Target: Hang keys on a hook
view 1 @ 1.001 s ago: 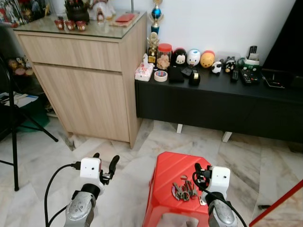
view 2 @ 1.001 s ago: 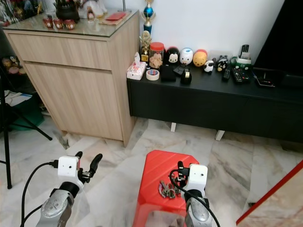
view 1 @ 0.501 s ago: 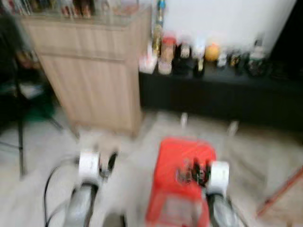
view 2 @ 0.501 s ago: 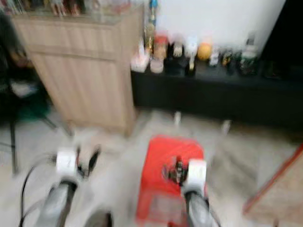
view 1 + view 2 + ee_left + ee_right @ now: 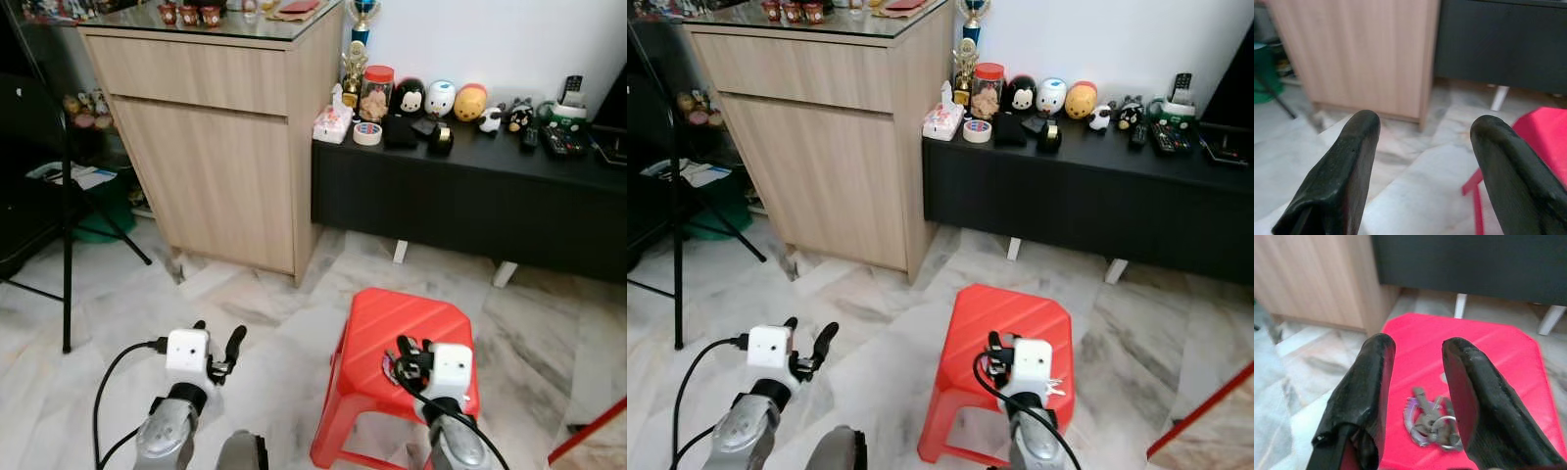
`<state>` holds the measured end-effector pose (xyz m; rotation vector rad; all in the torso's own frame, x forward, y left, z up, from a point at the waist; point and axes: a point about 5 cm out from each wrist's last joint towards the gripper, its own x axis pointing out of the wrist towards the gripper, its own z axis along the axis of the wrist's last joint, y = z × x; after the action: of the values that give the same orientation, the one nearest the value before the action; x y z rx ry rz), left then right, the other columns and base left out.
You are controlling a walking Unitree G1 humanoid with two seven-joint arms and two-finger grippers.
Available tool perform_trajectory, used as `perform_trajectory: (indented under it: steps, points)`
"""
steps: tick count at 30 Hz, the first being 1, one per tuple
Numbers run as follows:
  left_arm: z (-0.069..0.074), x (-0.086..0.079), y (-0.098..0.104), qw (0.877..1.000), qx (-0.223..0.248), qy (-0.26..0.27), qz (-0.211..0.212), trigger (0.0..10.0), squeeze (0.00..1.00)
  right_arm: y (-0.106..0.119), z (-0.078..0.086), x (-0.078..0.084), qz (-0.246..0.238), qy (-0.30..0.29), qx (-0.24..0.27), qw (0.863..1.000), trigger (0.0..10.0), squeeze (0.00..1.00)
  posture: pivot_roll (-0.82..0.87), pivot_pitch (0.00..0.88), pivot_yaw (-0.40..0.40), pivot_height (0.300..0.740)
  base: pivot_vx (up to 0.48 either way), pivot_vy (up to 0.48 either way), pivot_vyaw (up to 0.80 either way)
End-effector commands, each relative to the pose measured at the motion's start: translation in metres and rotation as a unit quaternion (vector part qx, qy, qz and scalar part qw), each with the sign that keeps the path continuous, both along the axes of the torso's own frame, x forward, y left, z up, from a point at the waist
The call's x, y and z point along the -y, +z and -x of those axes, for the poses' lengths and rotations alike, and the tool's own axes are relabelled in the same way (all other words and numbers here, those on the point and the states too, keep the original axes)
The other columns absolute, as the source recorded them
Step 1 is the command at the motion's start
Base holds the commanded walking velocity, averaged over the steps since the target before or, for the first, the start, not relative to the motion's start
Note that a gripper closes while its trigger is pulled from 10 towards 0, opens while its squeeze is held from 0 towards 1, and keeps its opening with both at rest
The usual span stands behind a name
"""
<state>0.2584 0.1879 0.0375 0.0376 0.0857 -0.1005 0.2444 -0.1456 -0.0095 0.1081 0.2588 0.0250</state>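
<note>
Two risks: right gripper (image 5: 1415, 382), jaws apart and empty above the keys (image 5: 1431, 423) lying flat on the red stool (image 5: 411, 323), may push them off or pinch air; left gripper (image 5: 1422, 161) spread, idle.

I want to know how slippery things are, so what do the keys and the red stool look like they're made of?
The keys look like dull grey metal, with a glinting ring. The red stool looks like moulded plastic: uniform colour, a soft sheen, pressed ridges on top. Probably a fairly slick seat.
</note>
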Motion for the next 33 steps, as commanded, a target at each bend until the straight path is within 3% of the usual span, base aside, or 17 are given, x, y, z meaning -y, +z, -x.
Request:
perform_trajectory:
  steps: [1, 13, 19, 25, 33]
  points:
    - [0.000, -0.002, 0.000, 1.000, 0.000, -0.001, -0.005, 10.0, 0.00, 0.004, -0.004, -0.004, -0.007, 0.003, 0.009, 1.000, 10.0, 0.00, 0.01, 0.006, -0.043, 0.648, 0.000, 0.000, 0.00]
    - [-0.001, 0.001, 0.001, 1.000, 0.001, -0.006, -0.001, 10.0, 0.00, 0.005, -0.004, -0.001, -0.018, -0.011, 0.014, 1.000, 10.0, 0.00, 0.01, 0.008, -0.046, 0.648, 0.000, 0.000, 0.00]
    - [-0.001, 0.002, 0.001, 1.000, 0.001, -0.008, 0.003, 10.0, 0.00, 0.006, -0.004, 0.002, -0.001, -0.015, 0.017, 1.000, 10.0, 0.00, 0.01, 0.009, -0.047, 0.648, 0.000, 0.000, 0.00]
    - [-0.002, 0.003, 0.001, 1.000, 0.001, -0.007, 0.008, 10.0, 0.00, 0.011, -0.007, 0.022, 0.029, -0.077, 0.026, 0.996, 10.0, 0.00, -0.01, 0.010, -0.053, 0.648, 0.000, 0.000, 0.00]
    - [-0.003, 0.011, 0.000, 1.000, 0.001, -0.008, 0.020, 10.0, 0.00, 0.019, -0.010, 0.034, 0.046, -0.100, 0.044, 0.993, 10.0, 0.00, -0.03, 0.009, -0.062, 0.648, 0.000, 0.000, 0.00]
